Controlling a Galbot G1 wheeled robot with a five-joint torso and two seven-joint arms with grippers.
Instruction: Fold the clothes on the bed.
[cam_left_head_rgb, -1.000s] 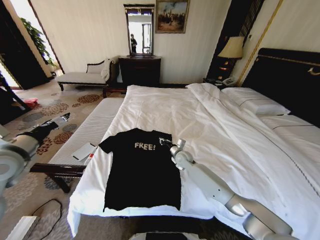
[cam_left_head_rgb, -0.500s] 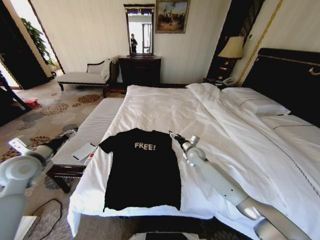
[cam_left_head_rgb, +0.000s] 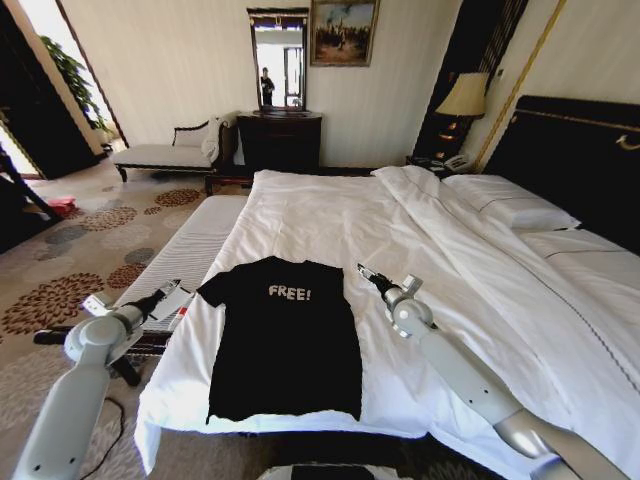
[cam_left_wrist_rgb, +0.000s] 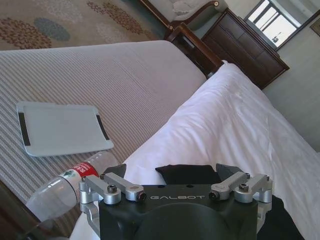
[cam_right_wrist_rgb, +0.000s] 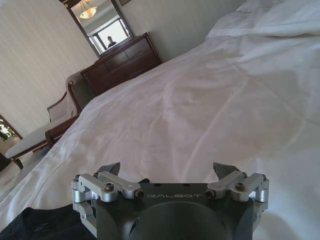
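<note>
Hovering just past the black T-shirt's (cam_left_head_rgb: 283, 338) right sleeve, the right gripper (cam_left_head_rgb: 365, 273) hangs over the white duvet (cam_left_head_rgb: 420, 250) with its two fingers spread wide and nothing between them; in the right wrist view its fingertips (cam_right_wrist_rgb: 110, 168) stand well apart above bare bedding, with a dark corner of the shirt at the near edge. On the other side, the left gripper (cam_left_head_rgb: 168, 291) is held beside the shirt's left sleeve, at the edge of the mattress, its fingers likewise parted and empty; the left wrist view shows the sleeve's black tip just beyond the fingers. Near this gripper a clear plastic bottle (cam_left_wrist_rgb: 57, 189) with a red label and a flat white tablet-like object (cam_left_wrist_rgb: 61, 127) lie on a striped bench (cam_left_head_rgb: 185, 255) alongside the bed (cam_left_head_rgb: 560, 300). The T-shirt lies flat, face up, near the foot of the bed, white "FREE!" lettering on its chest, only the left sleeve out to the side. White pillows (cam_left_head_rgb: 510, 205) rest against a dark headboard (cam_left_head_rgb: 580, 160).
</note>
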